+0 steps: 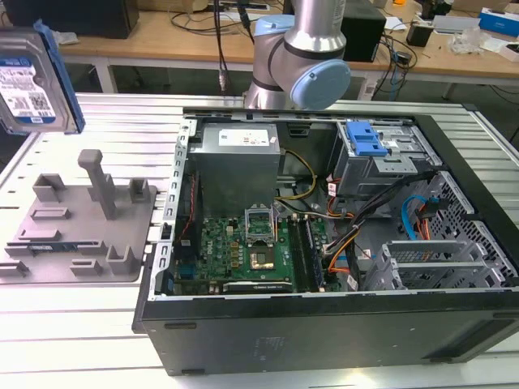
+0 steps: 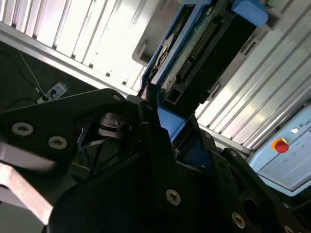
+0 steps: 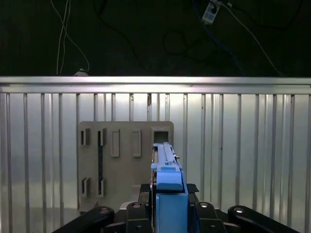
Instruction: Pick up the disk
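Note:
The disk [image 1: 31,83], a silver drive with a white-and-blue label and blue side rails, hangs in the air at the exterior view's far left, above the grey holder [image 1: 81,235]. The first wrist view shows the disk [image 3: 167,170] edge-on, over the grey holder [image 3: 121,160] lying on the table below. My gripper [image 3: 169,209] is shut on the disk, with a dark finger pressed against each flat face. In the second wrist view the disk [image 2: 204,48] juts out from the gripper [image 2: 170,128], circuit-board side showing.
An open computer case [image 1: 324,243] fills the middle and the exterior view's right, with a blue drive-bay bracket [image 1: 365,139] inside. The arm's base [image 1: 296,57] stands behind it. The ribbed aluminium table [image 1: 81,324] carries everything. A box with a red button [image 2: 279,145] lies beyond the table's edge.

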Robot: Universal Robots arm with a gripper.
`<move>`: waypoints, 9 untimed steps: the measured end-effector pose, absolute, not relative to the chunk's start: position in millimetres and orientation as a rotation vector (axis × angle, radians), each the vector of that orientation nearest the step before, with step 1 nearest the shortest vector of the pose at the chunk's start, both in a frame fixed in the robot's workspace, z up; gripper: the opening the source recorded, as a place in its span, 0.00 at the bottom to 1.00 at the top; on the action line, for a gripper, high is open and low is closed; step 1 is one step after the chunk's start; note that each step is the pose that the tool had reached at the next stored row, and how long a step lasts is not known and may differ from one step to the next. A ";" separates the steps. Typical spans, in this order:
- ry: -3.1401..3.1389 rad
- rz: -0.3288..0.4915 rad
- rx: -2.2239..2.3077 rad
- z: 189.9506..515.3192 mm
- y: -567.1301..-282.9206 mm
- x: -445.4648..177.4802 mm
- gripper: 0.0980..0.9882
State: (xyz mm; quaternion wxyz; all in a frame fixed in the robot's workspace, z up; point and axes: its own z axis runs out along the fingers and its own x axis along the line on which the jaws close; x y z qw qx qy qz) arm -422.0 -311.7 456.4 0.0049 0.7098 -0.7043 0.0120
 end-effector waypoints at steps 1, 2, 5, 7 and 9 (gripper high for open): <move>-2.206 0.038 2.223 461.0 -311.7 -421.9 0.30; -2.206 0.038 2.223 465.4 -311.7 -422.0 0.30; -2.206 0.038 2.223 486.8 -311.7 -422.0 0.30; -2.206 0.038 2.223 505.0 -311.7 -421.9 0.30; -2.206 0.038 2.223 507.0 -311.7 -421.9 0.30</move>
